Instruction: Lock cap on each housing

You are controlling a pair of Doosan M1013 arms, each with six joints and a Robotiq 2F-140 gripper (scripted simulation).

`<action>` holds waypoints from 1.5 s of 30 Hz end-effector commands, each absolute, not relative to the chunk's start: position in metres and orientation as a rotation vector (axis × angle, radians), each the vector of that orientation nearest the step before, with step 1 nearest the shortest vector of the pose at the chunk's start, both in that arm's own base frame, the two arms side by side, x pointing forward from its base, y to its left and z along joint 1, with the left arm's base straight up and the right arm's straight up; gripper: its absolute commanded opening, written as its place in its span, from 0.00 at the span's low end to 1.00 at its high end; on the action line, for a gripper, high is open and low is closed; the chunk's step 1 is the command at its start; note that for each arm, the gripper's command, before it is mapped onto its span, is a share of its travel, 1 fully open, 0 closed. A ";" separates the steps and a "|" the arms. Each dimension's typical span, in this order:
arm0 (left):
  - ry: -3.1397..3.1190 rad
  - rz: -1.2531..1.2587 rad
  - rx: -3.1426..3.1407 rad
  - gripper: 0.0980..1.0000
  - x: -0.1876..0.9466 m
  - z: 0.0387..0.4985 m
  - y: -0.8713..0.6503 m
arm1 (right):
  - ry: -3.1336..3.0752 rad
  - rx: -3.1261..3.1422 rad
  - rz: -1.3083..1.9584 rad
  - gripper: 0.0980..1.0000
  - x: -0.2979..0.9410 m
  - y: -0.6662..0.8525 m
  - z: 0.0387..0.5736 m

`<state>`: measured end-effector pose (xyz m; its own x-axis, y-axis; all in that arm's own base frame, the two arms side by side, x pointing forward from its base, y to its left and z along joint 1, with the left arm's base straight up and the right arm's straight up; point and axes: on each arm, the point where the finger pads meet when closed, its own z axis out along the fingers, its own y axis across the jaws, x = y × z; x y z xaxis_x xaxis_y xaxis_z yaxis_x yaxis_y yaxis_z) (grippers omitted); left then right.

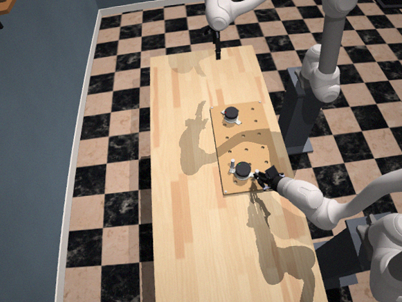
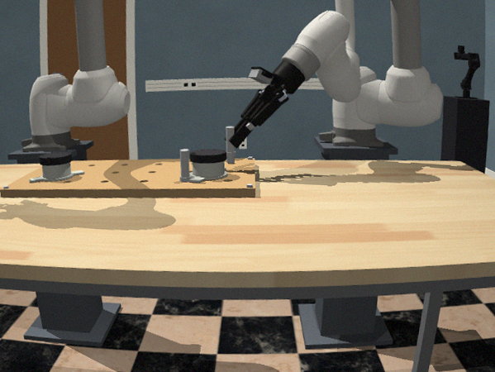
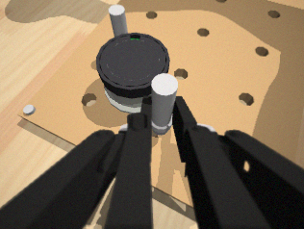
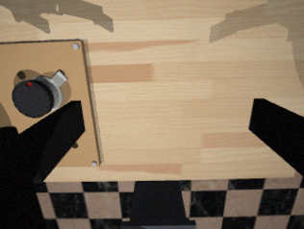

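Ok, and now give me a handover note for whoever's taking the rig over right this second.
Left gripper: shut on an upright grey peg beside the green-marked cap.
Right gripper: open, empty, away from both housings.
Parts: both housings stand upright on the pegboard, caps on. The red-marked cap has no gripper at it.
Done: caps seated on top; the green mark may mean locked, but the pictures don't prove it.
Left: confirm the green-marked cap; probably turn the red-marked one clockwise to its stop; keep both housings upright.
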<state>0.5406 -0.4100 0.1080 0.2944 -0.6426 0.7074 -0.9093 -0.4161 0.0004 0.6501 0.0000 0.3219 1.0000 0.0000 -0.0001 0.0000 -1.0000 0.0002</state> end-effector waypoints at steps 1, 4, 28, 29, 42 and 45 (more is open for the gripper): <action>-1.391 0.896 2.165 0.00 0.518 0.122 -0.406 | 0.000 3.142 0.002 1.00 0.650 0.000 0.323; -1.391 0.896 2.165 0.00 0.511 0.126 -0.405 | 0.000 3.142 0.002 1.00 0.650 0.000 0.323; -1.243 1.066 2.284 0.00 0.578 0.179 -0.446 | 0.000 3.142 0.002 1.00 0.650 0.000 0.323; -1.231 1.077 2.292 0.00 0.584 0.181 -0.449 | 0.000 3.142 0.002 1.00 0.650 0.000 0.323; -1.086 1.196 2.374 0.00 0.654 0.206 -0.487 | 0.000 3.142 0.002 1.00 0.650 0.000 0.323; -1.038 1.227 2.397 0.00 0.672 0.213 -0.499 | 0.000 3.142 0.002 1.00 0.650 0.000 0.323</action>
<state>0.6516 -0.4858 0.2053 0.3798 -0.5044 0.7754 -0.7272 -0.6810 -0.0868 0.6501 0.0000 0.3219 1.0000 0.0000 -0.0001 0.0000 -1.0000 0.0002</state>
